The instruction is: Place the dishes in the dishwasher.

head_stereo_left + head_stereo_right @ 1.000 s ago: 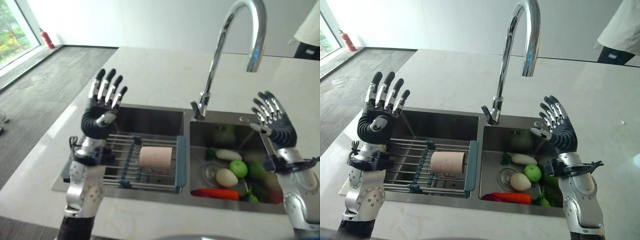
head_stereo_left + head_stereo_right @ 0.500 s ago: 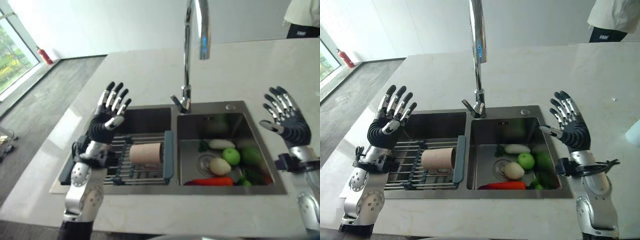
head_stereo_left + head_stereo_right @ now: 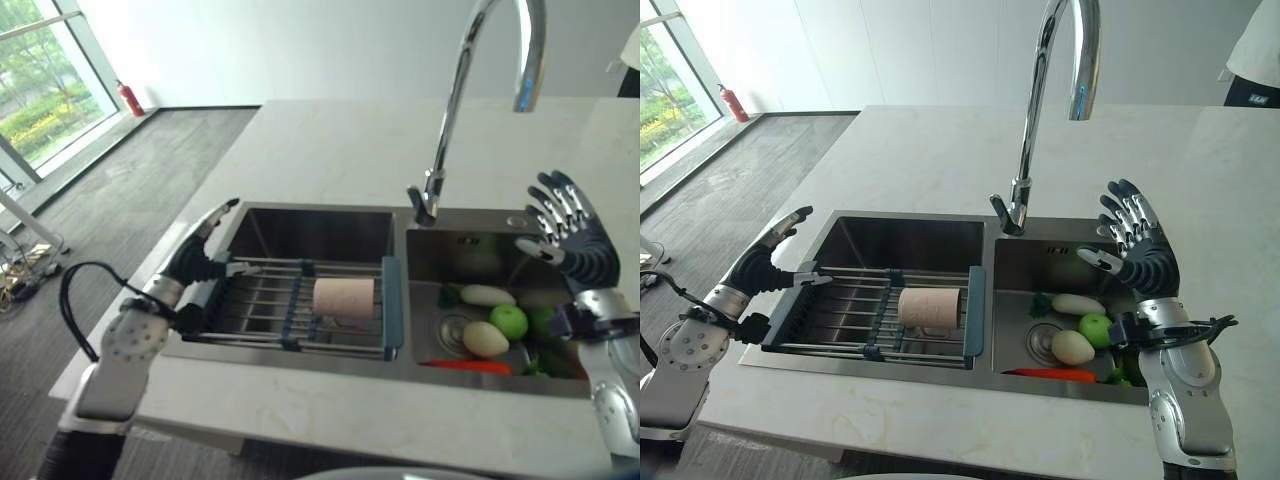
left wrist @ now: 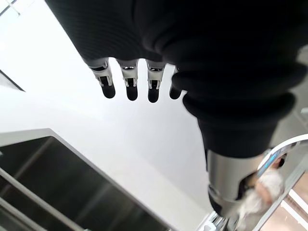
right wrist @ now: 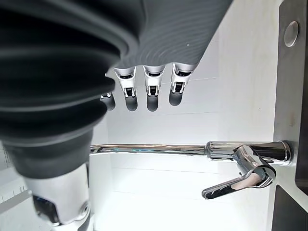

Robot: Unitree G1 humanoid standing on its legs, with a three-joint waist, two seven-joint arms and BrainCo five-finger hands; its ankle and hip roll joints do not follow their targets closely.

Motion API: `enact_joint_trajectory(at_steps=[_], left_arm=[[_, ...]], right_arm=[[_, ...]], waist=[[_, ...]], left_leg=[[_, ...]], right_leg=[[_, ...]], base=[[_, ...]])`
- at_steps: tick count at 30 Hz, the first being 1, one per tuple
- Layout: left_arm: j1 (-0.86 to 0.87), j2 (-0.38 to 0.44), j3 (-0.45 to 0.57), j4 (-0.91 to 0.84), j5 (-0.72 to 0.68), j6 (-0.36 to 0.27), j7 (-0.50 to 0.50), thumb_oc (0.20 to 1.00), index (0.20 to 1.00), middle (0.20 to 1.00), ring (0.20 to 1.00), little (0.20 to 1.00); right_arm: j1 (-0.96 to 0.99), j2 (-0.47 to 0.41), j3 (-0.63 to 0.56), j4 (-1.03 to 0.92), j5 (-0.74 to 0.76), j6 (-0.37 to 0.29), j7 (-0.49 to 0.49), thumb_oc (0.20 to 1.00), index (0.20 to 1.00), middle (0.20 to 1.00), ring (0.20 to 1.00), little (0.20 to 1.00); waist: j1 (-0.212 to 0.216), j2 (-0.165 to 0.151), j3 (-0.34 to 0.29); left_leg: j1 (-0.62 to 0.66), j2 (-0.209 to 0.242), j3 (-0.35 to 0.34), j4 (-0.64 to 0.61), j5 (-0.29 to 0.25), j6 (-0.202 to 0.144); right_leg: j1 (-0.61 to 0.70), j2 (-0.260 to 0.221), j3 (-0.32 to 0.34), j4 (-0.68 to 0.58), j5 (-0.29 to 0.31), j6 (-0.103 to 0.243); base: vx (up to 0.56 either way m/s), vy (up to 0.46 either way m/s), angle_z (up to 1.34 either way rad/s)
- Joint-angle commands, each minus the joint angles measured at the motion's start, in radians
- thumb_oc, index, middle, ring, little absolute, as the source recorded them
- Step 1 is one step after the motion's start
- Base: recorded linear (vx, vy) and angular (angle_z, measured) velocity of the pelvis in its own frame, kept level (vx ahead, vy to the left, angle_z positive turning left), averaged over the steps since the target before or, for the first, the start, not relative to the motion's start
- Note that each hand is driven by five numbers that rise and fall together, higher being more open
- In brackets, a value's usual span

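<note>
Pale marbled stone bench [image 3: 940,150]. Steel double sink [image 3: 910,235] under one tall curved chrome tap [image 3: 1040,110]. One wire rack [image 3: 855,310] with one pinkish cup [image 3: 929,307] lying sideways. Left hand [image 3: 765,262] at the sink's left rim, right hand [image 3: 1140,250] raised over the vegetables [image 3: 1075,330]; fingers spread, holding nothing.

Open room above the left basin, barred lower down by the drying rack [image 3: 875,310] and cup [image 3: 928,307]; faucet [image 3: 1040,110] arching over the divider.
</note>
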Motion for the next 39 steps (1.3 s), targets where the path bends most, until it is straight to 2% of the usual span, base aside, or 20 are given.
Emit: enact_joint_trajectory(at_steps=[1,5,9,20,25,39], left_arm=[[-0.109,0.073,-0.043,0.035,0.131,0.021,-0.027,1.000,1.000,1.000,1.000,1.000],[-0.170,0.100,-0.111,0.083,0.195,0.045,-0.046,1.000,1.000,1.000,1.000,1.000],[-0.237,0.102,-0.184,0.128,0.195,0.077,-0.078,1.000,1.000,1.000,1.000,1.000],[-0.356,0.051,-0.328,0.212,0.237,0.119,-0.110,1.000,1.000,1.000,1.000,1.000],[-0.368,-0.005,-0.392,0.288,0.267,0.162,-0.107,1.000,1.000,1.000,1.000,1.000],[-0.383,-0.058,-0.469,0.419,0.358,0.144,-0.057,1.000,1.000,1.000,1.000,1.000]], right_arm=[[-0.090,-0.062,0.009,-0.025,0.014,-0.044,0.005,1.000,1.000,1.000,1.000,1.000],[-0.104,-0.079,0.021,-0.013,0.020,-0.043,0.022,1.000,1.000,1.000,1.000,1.000],[-0.124,-0.094,0.035,0.005,0.022,-0.043,0.038,1.000,1.000,1.000,1.000,1.000],[-0.150,-0.101,0.053,0.026,0.019,-0.038,0.064,1.000,1.000,1.000,1.000,1.000],[-0.156,-0.102,0.057,0.032,0.014,-0.032,0.083,1.000,1.000,1.000,1.000,1.000],[-0.164,-0.110,0.045,0.041,0.013,-0.027,0.115,1.000,1.000,1.000,1.000,1.000]], waist=[[-0.024,-0.011,-0.024],[-0.037,-0.008,-0.028],[-0.051,-0.006,-0.033],[-0.083,-0.003,-0.041],[-0.101,-0.007,-0.048],[-0.116,-0.013,-0.050]], left_leg=[[0.006,0.032,0.014,0.009,-0.083,0.007],[0.009,0.036,0.020,0.009,-0.082,0.006],[0.012,0.039,0.030,0.009,-0.082,0.006],[0.024,0.040,0.059,0.009,-0.087,0.012],[0.031,0.040,0.069,0.009,-0.092,0.017],[0.037,0.044,0.089,0.009,-0.094,0.018]], right_leg=[[0.041,0.019,-0.022,0.000,-0.119,0.036],[0.041,0.028,-0.007,0.000,-0.123,0.036],[0.040,0.035,0.008,0.000,-0.125,0.036],[0.041,0.044,0.039,0.000,-0.125,0.036],[0.041,0.049,0.059,0.000,-0.126,0.036],[0.039,0.055,0.074,0.000,-0.127,0.034]], base=[[-0.02,0.008,-0.04],[0.00,0.005,-0.09],[0.00,0.005,-0.09],[0.01,0.000,-0.11],[0.03,0.004,-0.07],[0.01,0.003,-0.04]])
